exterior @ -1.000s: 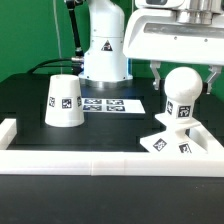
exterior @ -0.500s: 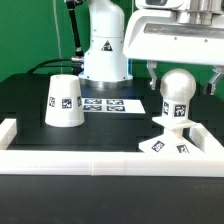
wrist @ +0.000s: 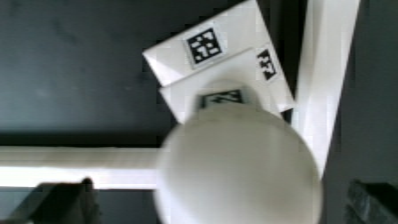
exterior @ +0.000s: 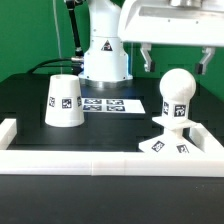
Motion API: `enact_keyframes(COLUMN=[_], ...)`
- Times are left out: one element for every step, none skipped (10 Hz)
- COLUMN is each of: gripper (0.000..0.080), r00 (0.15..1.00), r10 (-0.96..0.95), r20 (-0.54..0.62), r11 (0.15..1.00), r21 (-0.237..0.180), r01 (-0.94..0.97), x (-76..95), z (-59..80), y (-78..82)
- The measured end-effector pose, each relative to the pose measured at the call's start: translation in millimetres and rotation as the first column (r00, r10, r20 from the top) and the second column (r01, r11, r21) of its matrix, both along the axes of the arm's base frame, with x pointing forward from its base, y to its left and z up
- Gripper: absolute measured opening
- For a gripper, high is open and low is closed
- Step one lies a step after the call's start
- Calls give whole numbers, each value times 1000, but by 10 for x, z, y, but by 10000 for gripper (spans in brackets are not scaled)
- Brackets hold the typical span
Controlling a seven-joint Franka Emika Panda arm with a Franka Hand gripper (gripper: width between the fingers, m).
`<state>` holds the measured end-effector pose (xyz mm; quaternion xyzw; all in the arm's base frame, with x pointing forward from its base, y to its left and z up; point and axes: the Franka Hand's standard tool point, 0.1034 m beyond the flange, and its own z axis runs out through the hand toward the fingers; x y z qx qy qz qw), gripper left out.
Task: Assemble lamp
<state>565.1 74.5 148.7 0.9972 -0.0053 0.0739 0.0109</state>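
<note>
The round white bulb point(exterior: 179, 88) stands upright on its short stem on the flat angular base point(exterior: 170, 144) at the exterior view's right. My gripper point(exterior: 175, 58) is open and hangs just above the bulb, one finger on each side, touching nothing. The truncated-cone shade point(exterior: 64, 102) stands apart on the black table at the exterior view's left. In the wrist view the bulb point(wrist: 231, 165) fills the space between my fingers point(wrist: 63, 202), with the tagged base point(wrist: 222, 60) beyond it.
A raised white wall point(exterior: 100, 160) runs along the front and round the sides of the table, close by the base. The marker board point(exterior: 112, 104) lies flat in the middle. The big white robot pedestal point(exterior: 104, 50) stands behind it.
My gripper has let go of the bulb and risen above it. The bulb has shifted slightly and now stands free on the base.
</note>
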Motion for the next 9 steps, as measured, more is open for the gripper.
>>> enact_keyframes(gripper=[698, 698, 698, 698, 698, 698, 698, 698, 698], r00=[1000, 1000, 1000, 1000, 1000, 1000, 999, 998, 999], r10=[-26, -24, -22, -22, -22, -25, -49, -52, -37], r20=[-9, -10, -11, -12, -12, -13, -16, -18, -16], r11=[1000, 1000, 1000, 1000, 1000, 1000, 999, 999, 999], r21=[8, 8, 8, 7, 7, 10, 16, 13, 15], r01=[27, 24, 22, 22, 22, 25, 50, 52, 38], x=[-80, -75, -74, -76, -77, -90, -150, -277, -408], z=[-4, -13, -19, -24, -26, -28, -24, 29, 79], y=[-98, -83, -74, -75, -73, -106, -219, -342, -477])
